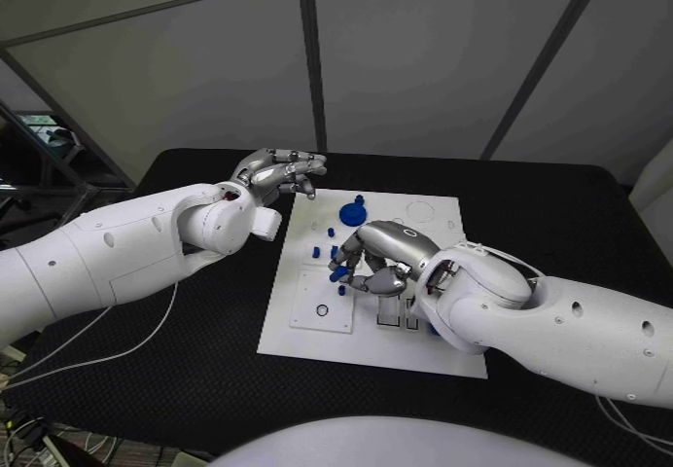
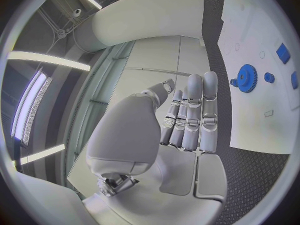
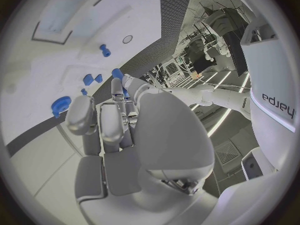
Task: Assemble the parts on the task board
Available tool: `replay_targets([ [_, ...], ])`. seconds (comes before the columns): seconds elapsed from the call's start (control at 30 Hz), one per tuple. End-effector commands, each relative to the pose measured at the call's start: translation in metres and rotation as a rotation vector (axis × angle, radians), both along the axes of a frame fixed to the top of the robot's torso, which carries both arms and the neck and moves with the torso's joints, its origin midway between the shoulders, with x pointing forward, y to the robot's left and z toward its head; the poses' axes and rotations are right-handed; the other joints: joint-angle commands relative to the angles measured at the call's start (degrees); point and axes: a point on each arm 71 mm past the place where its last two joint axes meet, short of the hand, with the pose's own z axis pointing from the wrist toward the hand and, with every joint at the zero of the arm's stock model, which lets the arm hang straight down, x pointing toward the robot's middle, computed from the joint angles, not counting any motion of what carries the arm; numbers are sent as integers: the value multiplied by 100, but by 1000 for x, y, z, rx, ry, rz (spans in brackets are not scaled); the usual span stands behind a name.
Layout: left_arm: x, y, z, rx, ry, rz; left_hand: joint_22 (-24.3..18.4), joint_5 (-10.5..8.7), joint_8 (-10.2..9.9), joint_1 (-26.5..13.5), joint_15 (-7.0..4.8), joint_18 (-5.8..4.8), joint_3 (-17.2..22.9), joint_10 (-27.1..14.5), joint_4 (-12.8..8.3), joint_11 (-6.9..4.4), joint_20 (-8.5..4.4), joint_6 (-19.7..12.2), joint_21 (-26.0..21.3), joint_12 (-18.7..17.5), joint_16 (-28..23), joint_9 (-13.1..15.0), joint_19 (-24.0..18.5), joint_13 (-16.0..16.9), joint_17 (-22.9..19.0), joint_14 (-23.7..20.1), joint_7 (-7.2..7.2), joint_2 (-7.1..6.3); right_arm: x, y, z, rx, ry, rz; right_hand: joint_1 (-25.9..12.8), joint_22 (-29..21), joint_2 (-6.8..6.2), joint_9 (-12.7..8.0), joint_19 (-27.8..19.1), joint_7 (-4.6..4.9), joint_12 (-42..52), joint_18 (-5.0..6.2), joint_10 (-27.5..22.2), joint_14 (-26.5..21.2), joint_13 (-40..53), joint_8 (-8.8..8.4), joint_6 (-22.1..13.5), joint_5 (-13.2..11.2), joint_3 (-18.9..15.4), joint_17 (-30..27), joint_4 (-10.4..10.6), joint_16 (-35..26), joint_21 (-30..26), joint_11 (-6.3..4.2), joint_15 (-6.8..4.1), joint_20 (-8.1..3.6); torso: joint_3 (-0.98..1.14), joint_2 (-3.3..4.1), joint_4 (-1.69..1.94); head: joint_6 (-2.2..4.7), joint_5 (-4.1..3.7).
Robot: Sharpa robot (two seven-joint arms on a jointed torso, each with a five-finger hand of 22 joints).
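Early going, I'd judge: on the task board point(image 1: 368, 345) at the frame's centre, the right hand point(image 1: 376, 261) pinches one blue part point(image 1: 338, 276). The gear point(image 1: 352, 211) and small parts point(image 1: 331, 233) lie loose above. The left hand point(image 1: 281, 172), upper left, hangs empty.

Robotics lab or test cell. Black worktop point(image 1: 561, 214) boxed in by plain grey partition panels point(image 1: 421, 68) on dark frame posts point(image 1: 314, 68). Loose white cables point(image 1: 98, 341) trail over the worktop edge. Long strip lights point(image 2: 28, 110) overhead, metal racks and equipment point(image 3: 206, 50) in the room behind (looks like a shared workshop hall). No household furnishings.
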Motion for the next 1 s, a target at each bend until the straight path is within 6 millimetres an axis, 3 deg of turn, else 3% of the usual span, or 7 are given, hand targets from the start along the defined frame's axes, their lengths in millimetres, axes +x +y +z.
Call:
replay_targets([
  [0.03,0,-3,2,-7,-6,-17,-9,-12,22,21,7,-106,-37,-29,-7,0,-13,-35,-28,20,-28,-1,-41,-7,-6,-40,20,51,-4,11,-6,1,37,66,-54,-14,-12,132,-18,16,-36,-81,-16,156,11,88,15,31,38,-7,-8,10,2,22,-8,21,5,4,-13,-27,53],
  [0.47,0,-7,2,-10,-6,-24,-9,-12,22,21,7,-106,-37,-29,-7,0,-13,-35,-28,20,-28,-1,-41,-7,-6,-40,20,51,-10,27,-24,-58,90,121,-69,-18,-15,131,-27,23,-64,-79,-29,153,14,77,-1,56,47,-6,-21,14,-2,28,-3,25,11,-2,-12,-108,151],
  [1.0,0,-7,1,-11,-5,-26,-9,-11,24,21,7,-106,-40,-32,-7,1,-12,-38,-29,23,-28,-1,-42,-7,-8,-42,20,52,-10,29,-33,-113,111,128,-83,-17,-16,131,-30,27,-75,-79,-32,152,15,74,-5,63,47,-5,-23,16,-2,33,0,28,6,-4,-14,-125,193],
])
